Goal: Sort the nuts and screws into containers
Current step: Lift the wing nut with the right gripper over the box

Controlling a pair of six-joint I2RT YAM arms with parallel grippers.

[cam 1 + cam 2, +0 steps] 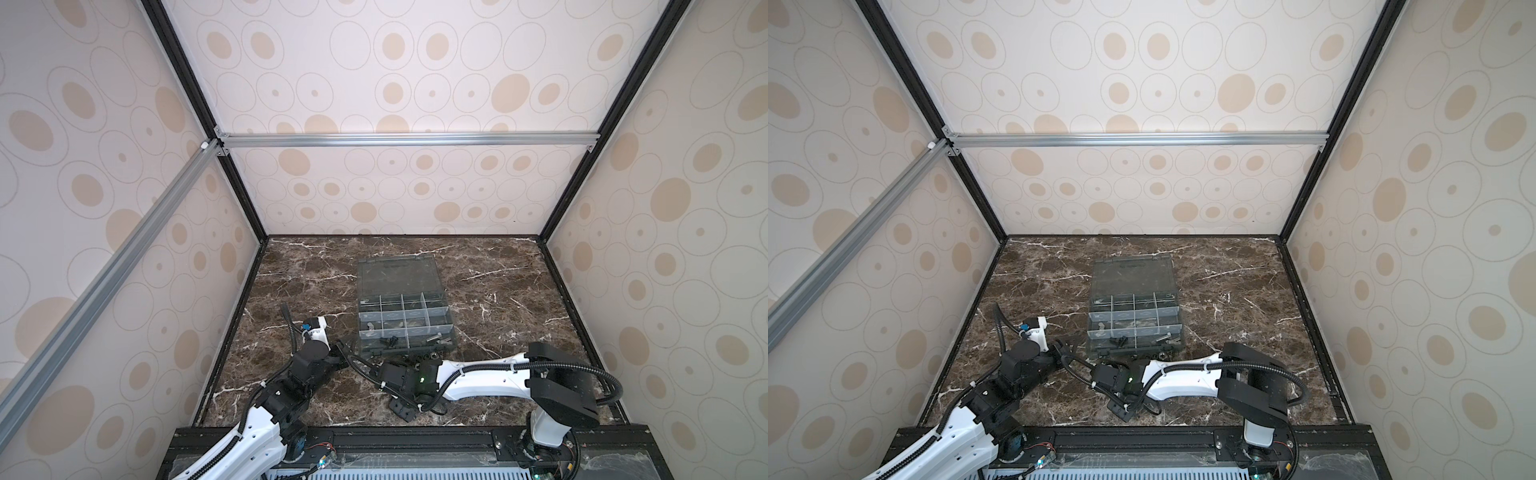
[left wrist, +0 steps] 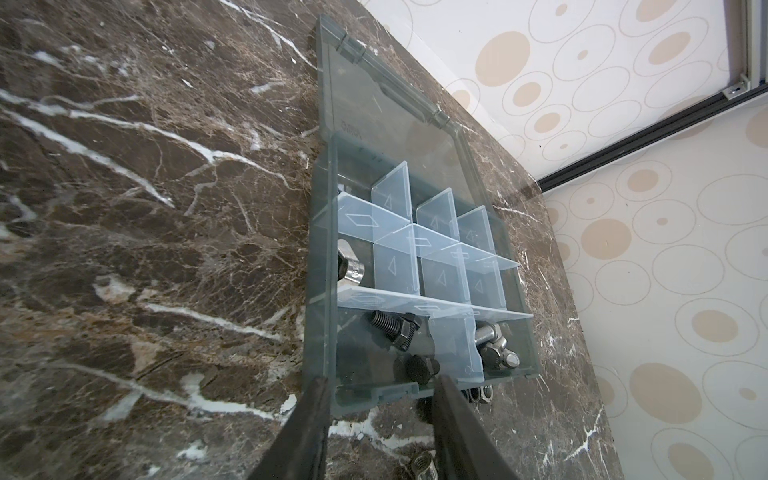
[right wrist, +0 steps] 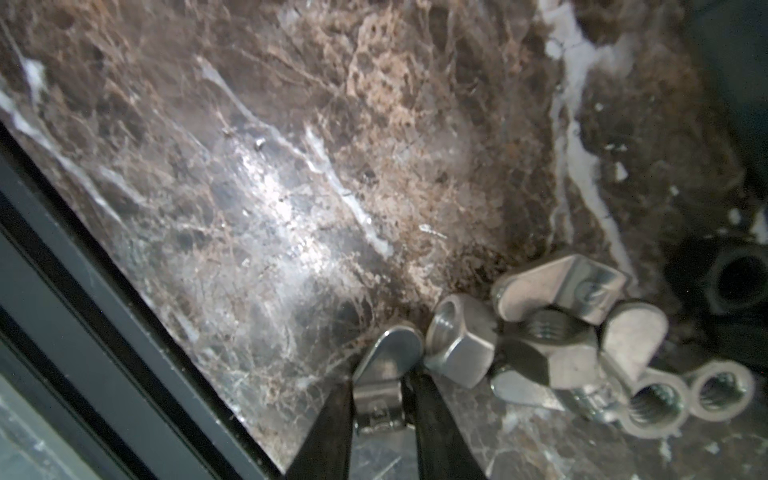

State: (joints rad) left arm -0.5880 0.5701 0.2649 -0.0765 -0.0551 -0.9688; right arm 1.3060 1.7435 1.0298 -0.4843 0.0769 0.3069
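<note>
Silver wing nut (image 3: 390,349) between the right gripper's (image 3: 380,380) closing fingers, down at the marble table (image 3: 270,166), just beside a loose heap of silver nuts (image 3: 540,332) short of the organizer box (image 2: 321,266). Left gripper (image 2: 381,377) half-spread in the air by the box's near left corner, holding nothing. Farther in: dark screws (image 2: 395,330) and silver screws (image 2: 494,347) in the two nearest compartments (image 2: 395,266), one lone nut (image 2: 351,266) a row beyond by the side wall, clear lid (image 2: 374,104) open flat, farthest.

Brown marble tabletop (image 1: 519,291) (white veins all over): grey organizer box (image 1: 434,311) sits mid-table, lid (image 1: 397,276) flopped flat behind it, loose nuts (image 3: 461,345) piled just by its front wall.
</note>
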